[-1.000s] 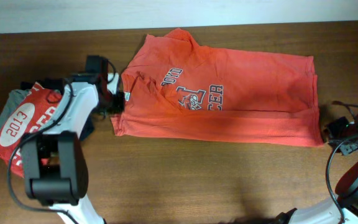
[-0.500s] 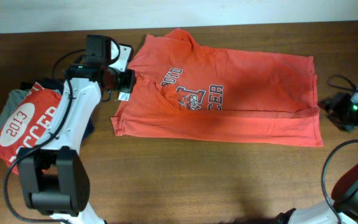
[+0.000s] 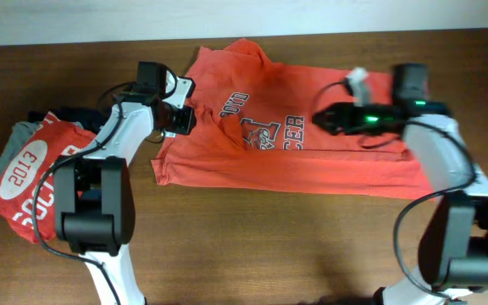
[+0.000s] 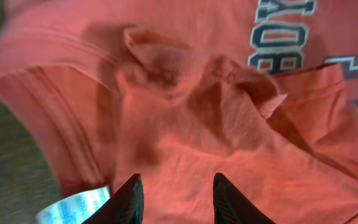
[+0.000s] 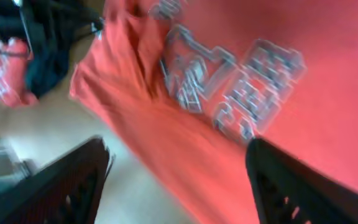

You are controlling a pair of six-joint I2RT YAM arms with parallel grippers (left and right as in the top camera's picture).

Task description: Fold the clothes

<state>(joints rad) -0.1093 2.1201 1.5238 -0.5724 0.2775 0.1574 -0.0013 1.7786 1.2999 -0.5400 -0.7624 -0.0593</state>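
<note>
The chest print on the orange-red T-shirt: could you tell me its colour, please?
The chest print is dark navy, clearest in the left wrist view.

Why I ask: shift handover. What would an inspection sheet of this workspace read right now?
Surface: brown wooden table, bare at the front.
Job's things: orange-red short-sleeved T-shirt lying navy print up, front edge folded over part of it, fabric rumpled at the collar end.
Clutter: folded red shirt with white 2013 print at the left edge, lying on a grey garment.
Pincers: left pincer over the rumpled collar end, fingers apart, nothing clamped. Right pincer wide open above the chest print; that view is blurred.
Cables: black cables loop along the arms, none lying on the T-shirt.
Surroundings: pale wall behind the far table edge; nothing else seen.
</note>
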